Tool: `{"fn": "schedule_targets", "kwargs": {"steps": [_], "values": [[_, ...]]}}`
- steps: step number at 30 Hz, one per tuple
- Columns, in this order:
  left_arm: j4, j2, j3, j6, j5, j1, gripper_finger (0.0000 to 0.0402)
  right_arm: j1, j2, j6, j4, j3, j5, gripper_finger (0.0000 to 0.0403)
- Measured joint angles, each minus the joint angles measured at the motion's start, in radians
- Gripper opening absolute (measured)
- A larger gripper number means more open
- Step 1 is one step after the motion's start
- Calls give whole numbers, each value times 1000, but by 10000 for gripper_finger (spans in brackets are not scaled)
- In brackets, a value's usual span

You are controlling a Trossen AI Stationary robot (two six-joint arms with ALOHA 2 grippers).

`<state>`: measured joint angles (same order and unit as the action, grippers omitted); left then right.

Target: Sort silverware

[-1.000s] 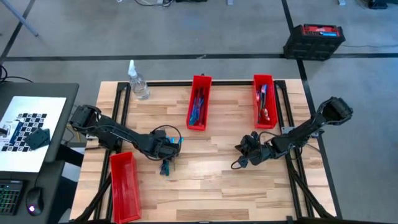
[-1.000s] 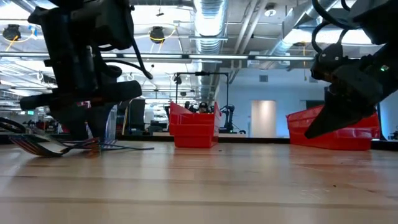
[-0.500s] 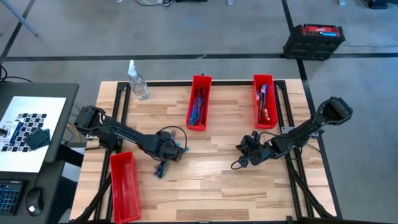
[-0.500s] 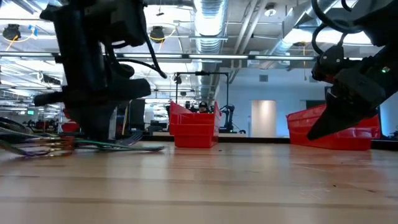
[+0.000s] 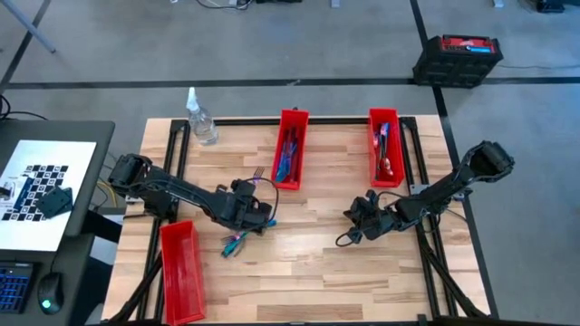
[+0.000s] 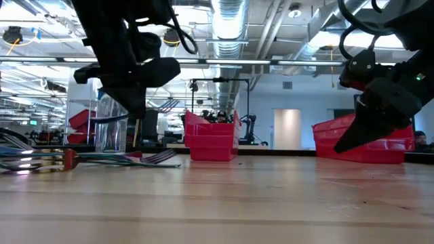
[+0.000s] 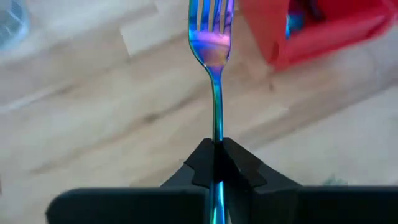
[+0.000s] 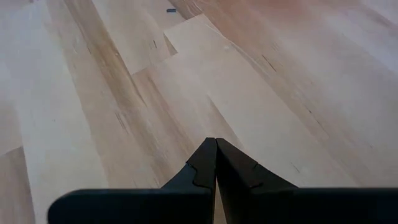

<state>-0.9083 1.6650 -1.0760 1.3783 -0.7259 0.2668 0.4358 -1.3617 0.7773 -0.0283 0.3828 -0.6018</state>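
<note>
Loose silverware (image 5: 234, 244) lay near the table's front, unsorted | left gripper (image 5: 258, 205) clamped 1 fork (image 7: 212, 46) by its handle, raised, tines toward middle bin (image 5: 290, 149) | right gripper (image 5: 355, 225) sat closed, empty | 2 far bins held pieces; front bin (image 5: 182, 272) seemed empty

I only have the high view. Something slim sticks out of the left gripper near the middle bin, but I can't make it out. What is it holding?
Observer: A fork. The left wrist view shows the left gripper pinching its handle, with the tines pointing away towards a red bin.
Operator: Is it lifted clear?
Observer: Yes. In the low view it hangs above the table, while the other silverware lies flat on the wood.
Operator: And the other arm?
Observer: Its wrist view shows the right gripper shut on nothing, over bare boards.
</note>
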Motion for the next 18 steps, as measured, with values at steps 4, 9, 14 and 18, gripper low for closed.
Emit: {"fn": "schedule_targets", "kwargs": {"steps": [4, 9, 14, 18], "values": [[-44, -2, -55, -2, 80, 17, 0, 0, 0, 0, 23, 0, 0, 0], [-190, -6, -277, 59, 184, 114, 0, 0, 0, 0, 62, 0, 1, 0], [-466, -8, -487, 359, 244, 256, 0, 0, 0, 0, 66, 0, 1, 0], [-638, -8, -512, 659, 428, 395, 0, 0, 0, 0, 66, 0, 2, 0]]}}
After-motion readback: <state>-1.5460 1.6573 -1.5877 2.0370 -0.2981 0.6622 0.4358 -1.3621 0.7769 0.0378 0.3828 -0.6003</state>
